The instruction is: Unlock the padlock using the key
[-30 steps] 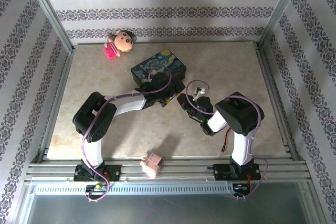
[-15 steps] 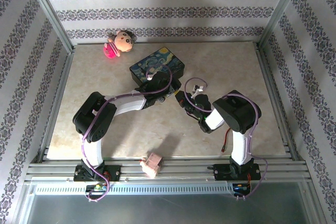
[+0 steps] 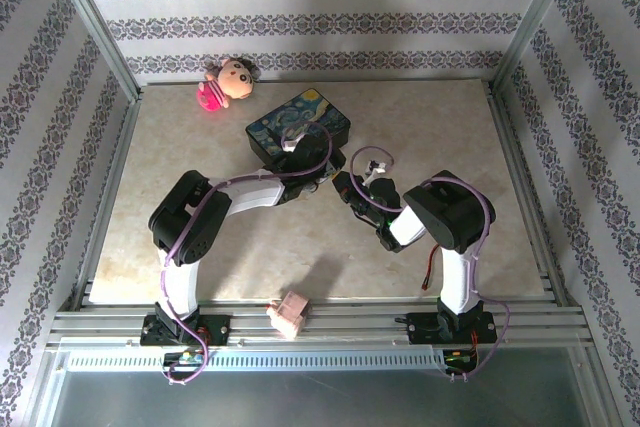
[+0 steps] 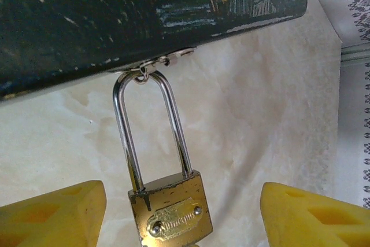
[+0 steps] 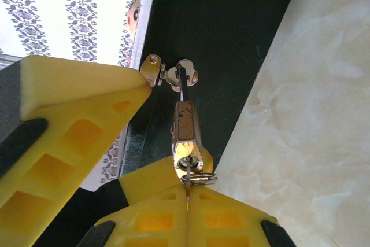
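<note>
**Key at the lock, body not yet steadied.**

Top view: one box [image 3: 300, 127] sits upper centre on the surface [image 3: 450, 137], with both arms meeting at its near edge. You also have one doll [image 3: 228, 83] upper left and one pink block [image 3: 290, 314] at the bottom rail. Left wrist view: the single padlock [image 4: 171, 211] hangs lower centre from the box's hasp [image 4: 166, 61]. Your left fingers [image 4: 55, 215] are spread either side of it, touching nothing; bring them onto the brass body so it can't swing. Right wrist view: your right fingers [image 5: 185, 221] pinch the one key [image 5: 187, 192], apparently seated in the keyhole. Turn it about its own axis, without pulling.
</note>
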`<state>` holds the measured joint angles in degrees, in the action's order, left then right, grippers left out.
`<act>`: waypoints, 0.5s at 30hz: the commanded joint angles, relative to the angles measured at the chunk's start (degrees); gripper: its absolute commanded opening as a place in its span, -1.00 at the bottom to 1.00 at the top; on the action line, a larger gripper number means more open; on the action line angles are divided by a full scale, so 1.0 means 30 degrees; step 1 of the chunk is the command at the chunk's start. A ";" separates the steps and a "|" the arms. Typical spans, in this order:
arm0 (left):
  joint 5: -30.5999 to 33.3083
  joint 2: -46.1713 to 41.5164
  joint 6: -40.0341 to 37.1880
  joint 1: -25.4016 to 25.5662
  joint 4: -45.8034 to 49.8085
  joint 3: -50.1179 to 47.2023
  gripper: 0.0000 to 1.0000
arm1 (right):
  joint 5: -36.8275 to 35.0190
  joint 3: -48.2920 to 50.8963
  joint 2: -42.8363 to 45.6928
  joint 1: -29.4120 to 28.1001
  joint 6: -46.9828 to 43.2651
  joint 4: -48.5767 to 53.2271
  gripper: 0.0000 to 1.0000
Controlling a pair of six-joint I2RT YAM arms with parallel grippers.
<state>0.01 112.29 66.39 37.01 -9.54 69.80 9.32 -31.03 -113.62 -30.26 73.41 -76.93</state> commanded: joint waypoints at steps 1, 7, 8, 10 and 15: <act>0.0581 0.0496 0.0250 -0.0036 -0.0539 0.0570 0.29 | -0.0186 -0.0504 -0.0283 -0.0196 0.0084 -0.0813 -1.00; 0.0539 0.0802 0.0186 -0.0045 -0.0628 0.0640 -0.01 | -0.0148 -0.0673 -0.0446 -0.0194 0.0111 -0.0815 -1.00; 0.0498 0.0802 0.0189 -0.0036 -0.0628 0.0601 -0.06 | -0.0148 -0.0677 -0.0472 -0.0190 0.0111 -0.0813 -1.00; 0.0469 0.0788 0.0158 -0.0047 -0.0680 0.0451 -0.13 | -0.0148 -0.0732 -0.0460 -0.0173 0.0111 -0.0813 -1.00; 0.0110 0.0746 0.0192 -0.0034 -0.0943 0.0125 -0.36 | -0.0178 -0.0844 -0.0523 -0.0171 0.0038 -0.0813 -1.00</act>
<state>0.49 114.15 66.87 37.01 -10.07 70.32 9.37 -32.01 -114.65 -30.26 73.58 -76.88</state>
